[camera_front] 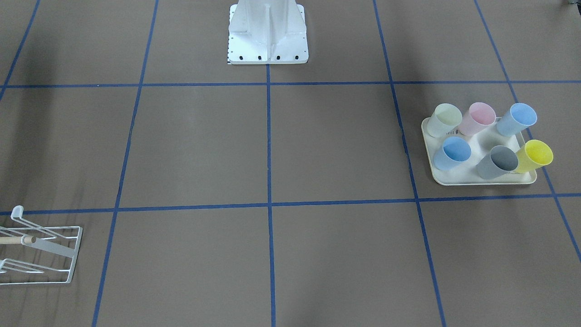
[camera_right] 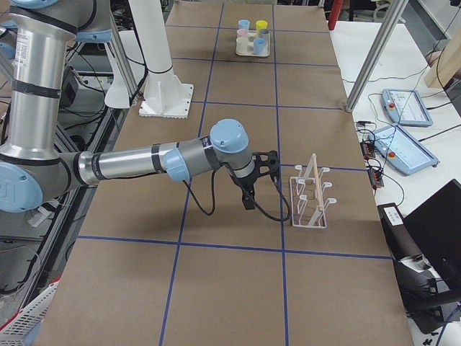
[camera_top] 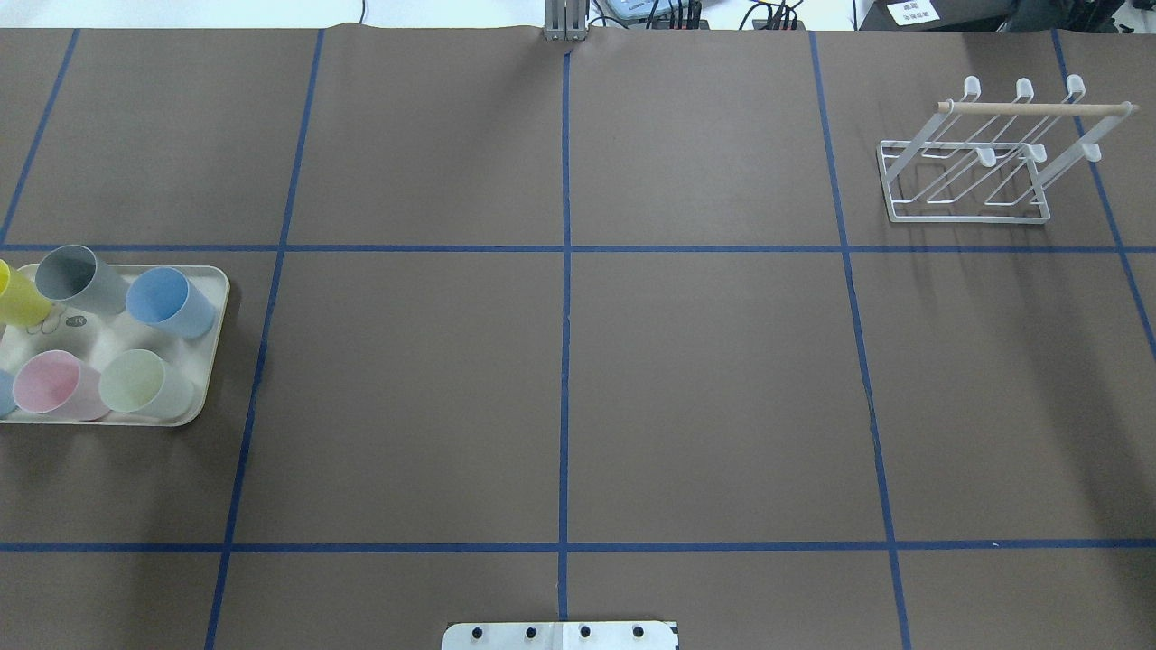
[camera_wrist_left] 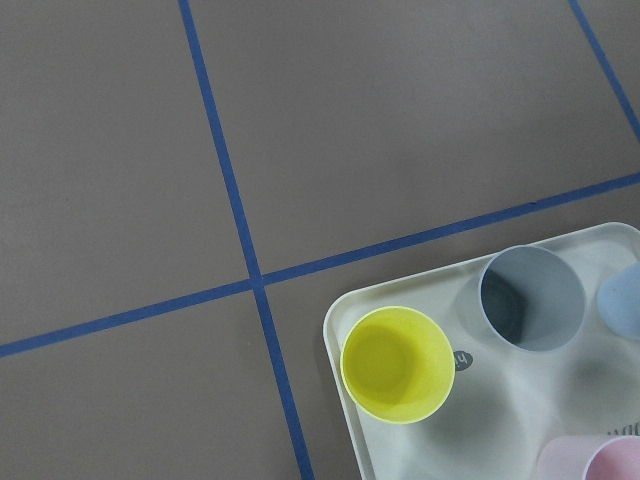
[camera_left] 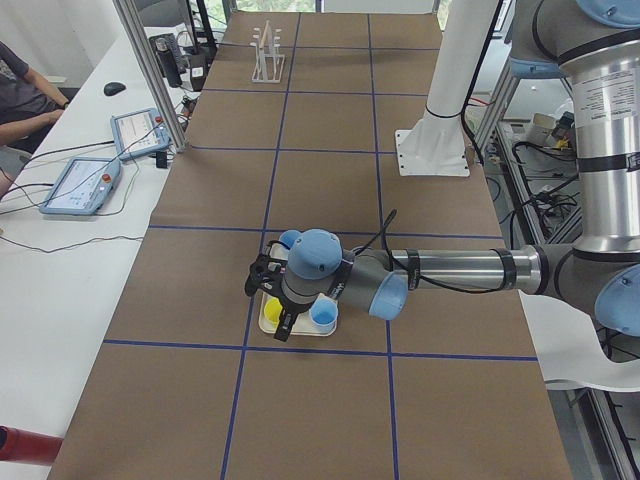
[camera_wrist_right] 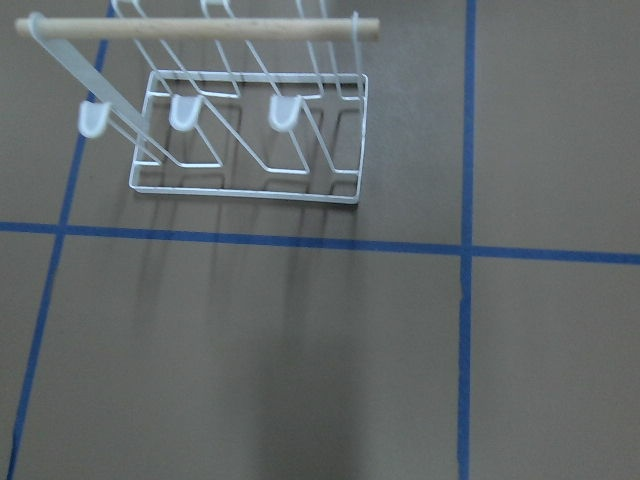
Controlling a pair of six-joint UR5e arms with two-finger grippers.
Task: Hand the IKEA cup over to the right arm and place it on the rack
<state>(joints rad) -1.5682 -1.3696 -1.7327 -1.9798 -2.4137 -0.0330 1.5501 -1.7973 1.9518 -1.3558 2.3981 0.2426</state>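
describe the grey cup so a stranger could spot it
On the table, find the cream tray at the robot's left end. The grey cup stands in the row farther from the robot, between a yellow cup and a blue cup. It is the only grey one.

Print on the tray (camera_wrist_left: 500,410) is too small to read.

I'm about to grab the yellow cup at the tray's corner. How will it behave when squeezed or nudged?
The yellow cup looks like thin, smooth plastic, so probably light and slippery. It tapers to a narrower base and stands upright on the tray, so a sideways nudge could tip it. Tipped, it would likely roll in a curve.
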